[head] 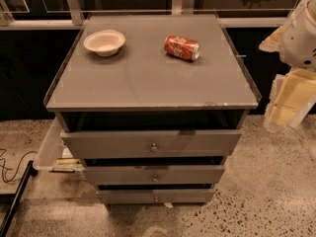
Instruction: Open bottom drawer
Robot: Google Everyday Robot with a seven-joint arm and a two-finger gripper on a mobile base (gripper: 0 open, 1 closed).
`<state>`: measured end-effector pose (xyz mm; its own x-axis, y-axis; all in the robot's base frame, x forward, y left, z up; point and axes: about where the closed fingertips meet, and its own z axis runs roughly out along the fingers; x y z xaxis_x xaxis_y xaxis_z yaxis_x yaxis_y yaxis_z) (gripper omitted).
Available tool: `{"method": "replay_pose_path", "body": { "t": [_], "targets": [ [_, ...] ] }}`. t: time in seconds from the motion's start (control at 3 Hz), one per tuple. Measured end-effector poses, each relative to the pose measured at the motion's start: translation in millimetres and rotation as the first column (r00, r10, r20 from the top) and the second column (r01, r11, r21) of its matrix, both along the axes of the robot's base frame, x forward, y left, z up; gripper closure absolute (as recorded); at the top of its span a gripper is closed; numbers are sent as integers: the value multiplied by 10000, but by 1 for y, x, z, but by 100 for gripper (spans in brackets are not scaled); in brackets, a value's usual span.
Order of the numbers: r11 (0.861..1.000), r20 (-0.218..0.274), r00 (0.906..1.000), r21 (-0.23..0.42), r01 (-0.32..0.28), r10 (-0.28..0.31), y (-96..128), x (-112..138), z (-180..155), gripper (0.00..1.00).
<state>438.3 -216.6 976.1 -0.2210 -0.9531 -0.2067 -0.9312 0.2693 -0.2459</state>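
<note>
Well, nothing done yet: the bottom drawer (128, 196), lowest of 3 on the cabinet (148, 78), looks shut. The gripper (289, 100) hangs off right, well apart; its grip, I cannot tell.

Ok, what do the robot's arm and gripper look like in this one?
At the view's right edge, beside the grey three-drawer cabinet, the arm is a rounded, glossy white housing with small dark dots. Below it, the gripper is pale yellow, blocky and flat-sided. No cables or lettering show on either.
</note>
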Motion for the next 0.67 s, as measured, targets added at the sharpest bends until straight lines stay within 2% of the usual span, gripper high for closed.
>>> {"method": "replay_pose_path", "body": {
  "t": [0.33,0.67],
  "targets": [
    [10000,58,10000,-13,-78,78,0,2,-1,0],
    [9994,-7,9995,91,-321,321,1,2,-30,0]
  ]
}}
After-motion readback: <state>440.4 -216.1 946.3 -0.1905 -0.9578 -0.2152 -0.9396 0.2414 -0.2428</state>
